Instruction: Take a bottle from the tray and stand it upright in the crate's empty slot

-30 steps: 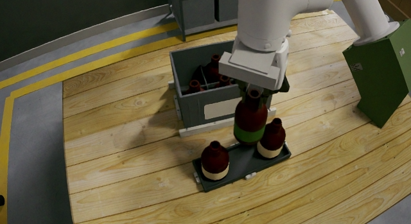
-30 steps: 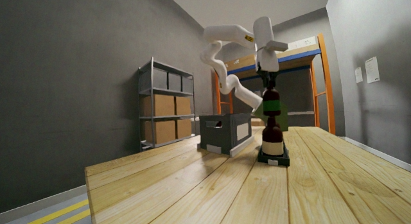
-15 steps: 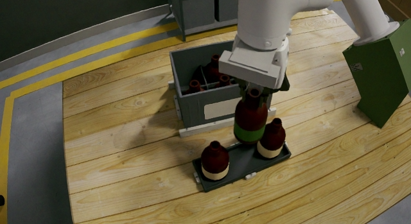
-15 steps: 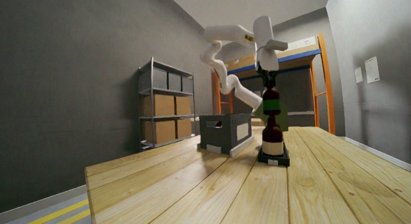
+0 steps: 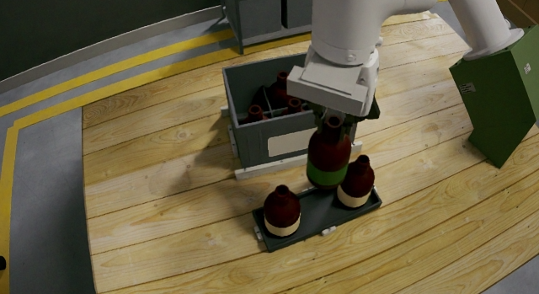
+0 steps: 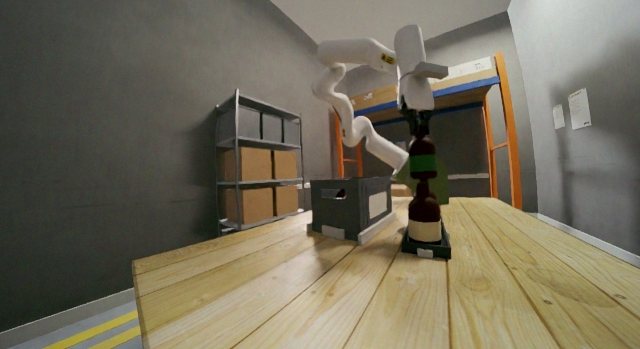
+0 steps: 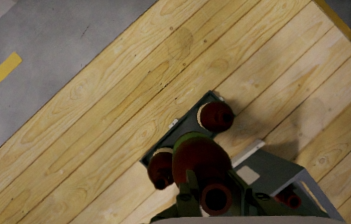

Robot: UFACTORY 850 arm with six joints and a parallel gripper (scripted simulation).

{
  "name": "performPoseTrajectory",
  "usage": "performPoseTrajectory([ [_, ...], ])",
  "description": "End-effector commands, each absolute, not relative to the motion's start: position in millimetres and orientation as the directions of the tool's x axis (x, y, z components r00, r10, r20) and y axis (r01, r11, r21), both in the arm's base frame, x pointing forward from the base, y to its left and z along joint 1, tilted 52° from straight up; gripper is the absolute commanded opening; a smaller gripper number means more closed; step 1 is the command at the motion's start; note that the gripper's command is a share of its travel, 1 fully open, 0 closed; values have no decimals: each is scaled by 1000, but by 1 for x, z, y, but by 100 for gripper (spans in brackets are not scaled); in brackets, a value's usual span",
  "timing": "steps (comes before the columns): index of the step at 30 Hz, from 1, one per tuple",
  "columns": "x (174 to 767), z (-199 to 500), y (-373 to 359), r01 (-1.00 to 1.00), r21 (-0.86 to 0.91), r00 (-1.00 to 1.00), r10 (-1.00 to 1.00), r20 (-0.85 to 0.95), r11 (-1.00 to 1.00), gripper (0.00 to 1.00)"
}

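Observation:
My gripper (image 5: 333, 122) is shut on the neck of a dark red bottle with a green label (image 5: 328, 157) and holds it upright, well above the dark tray (image 5: 317, 217). The held bottle also shows in the side view (image 6: 422, 159) and in the wrist view (image 7: 202, 162). Two dark red bottles with cream labels stand on the tray, one at its left end (image 5: 281, 211) and one at its right end (image 5: 357, 182). The grey crate (image 5: 274, 117) stands just behind the tray and holds several bottles (image 5: 255, 114). Its near right slot is hidden behind my gripper.
A green box (image 5: 501, 92) stands at the right, by the arm's base. A grey shelf unit (image 5: 263, 12) stands beyond the table's far edge. The crate has a white base rail (image 5: 269, 168) along its front.

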State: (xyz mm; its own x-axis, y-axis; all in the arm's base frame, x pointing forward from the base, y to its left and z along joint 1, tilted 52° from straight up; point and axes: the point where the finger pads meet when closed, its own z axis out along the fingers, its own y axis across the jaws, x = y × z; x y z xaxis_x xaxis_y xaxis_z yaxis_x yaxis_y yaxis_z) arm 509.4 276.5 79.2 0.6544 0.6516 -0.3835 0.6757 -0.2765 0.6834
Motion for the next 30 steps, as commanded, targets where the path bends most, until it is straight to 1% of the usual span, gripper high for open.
performPoseTrajectory([
  [1,509,81,279,675,684,654,653,-382,-277,0],
  [30,502,93,293,675,684,654,653,-382,-277,0],
])
